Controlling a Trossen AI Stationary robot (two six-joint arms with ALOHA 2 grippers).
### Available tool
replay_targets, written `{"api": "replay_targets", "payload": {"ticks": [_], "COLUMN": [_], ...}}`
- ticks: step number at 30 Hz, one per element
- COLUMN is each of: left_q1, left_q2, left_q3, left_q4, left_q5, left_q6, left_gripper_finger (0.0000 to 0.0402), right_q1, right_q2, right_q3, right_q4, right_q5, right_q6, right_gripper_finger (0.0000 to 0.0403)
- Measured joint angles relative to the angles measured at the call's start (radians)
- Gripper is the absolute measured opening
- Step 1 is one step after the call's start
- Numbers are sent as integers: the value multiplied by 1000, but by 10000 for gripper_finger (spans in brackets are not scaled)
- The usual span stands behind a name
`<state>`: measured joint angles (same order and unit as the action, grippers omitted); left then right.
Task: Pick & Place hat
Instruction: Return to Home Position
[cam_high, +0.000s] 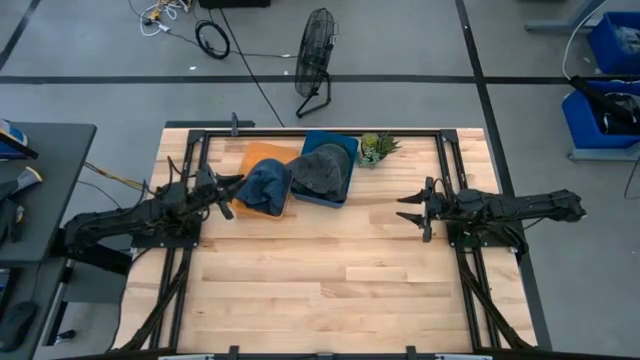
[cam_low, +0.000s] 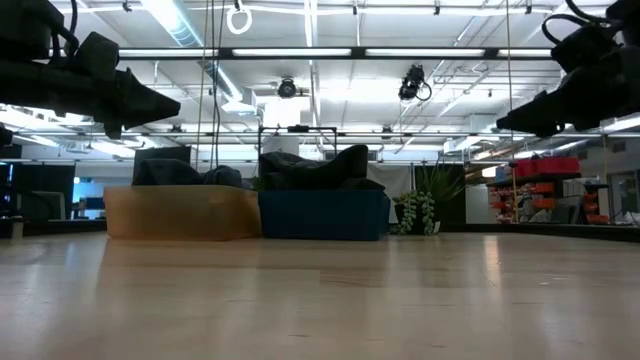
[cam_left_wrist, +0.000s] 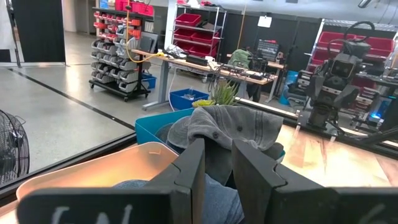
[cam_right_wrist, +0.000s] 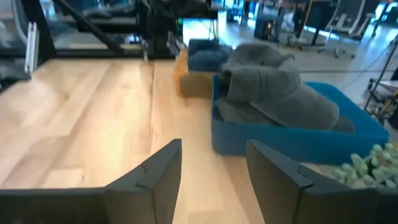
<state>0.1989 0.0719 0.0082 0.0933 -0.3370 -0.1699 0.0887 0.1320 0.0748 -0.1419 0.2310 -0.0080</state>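
A blue denim hat (cam_high: 262, 187) lies in an orange bin (cam_high: 262, 155) near the table's far edge. A grey hat (cam_high: 320, 170) fills the blue bin (cam_high: 345, 150) beside it, its crown above the rim (cam_right_wrist: 273, 87). My left gripper (cam_high: 232, 196) hovers at the orange bin's left side, raised above the table, its fingers a little apart (cam_left_wrist: 217, 168) and pointing over the denim hat (cam_left_wrist: 134, 186). My right gripper (cam_high: 410, 208) is open (cam_right_wrist: 211, 168), raised right of the bins and pointing at the blue bin (cam_right_wrist: 280, 146).
A small potted plant (cam_high: 377, 147) stands just right of the blue bin at the far edge. Black frame rails (cam_high: 195, 150) run along the table's left, right and far sides. Bare wood (cam_high: 330, 270) spreads over the middle and near half. A fan (cam_high: 315, 55) stands on the floor beyond.
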Motion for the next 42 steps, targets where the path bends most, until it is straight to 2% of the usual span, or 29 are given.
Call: {"api": "replay_targets", "payload": {"ticks": [6, 12, 21, 42], "left_q1": [0, 0, 0, 0], "left_q2": [0, 0, 0, 0], "left_q3": [0, 0, 0, -1], "left_q4": [0, 0, 0, 0], "left_q5": [0, 0, 0, 0], "left_q6": [0, 0, 0, 0], "left_gripper_finger": [83, 83, 83, 83], "right_q1": [0, 0, 0, 0], "right_q2": [-18, -18, -17, -17], "right_q3": [2, -47, -49, -51], "right_q4": [3, 140, 146, 151], "right_q5": [-65, -142, -146, -142], "right_q6": [-12, -60, -15, -27], "right_gripper_finger": [185, 185, 185, 185]}}
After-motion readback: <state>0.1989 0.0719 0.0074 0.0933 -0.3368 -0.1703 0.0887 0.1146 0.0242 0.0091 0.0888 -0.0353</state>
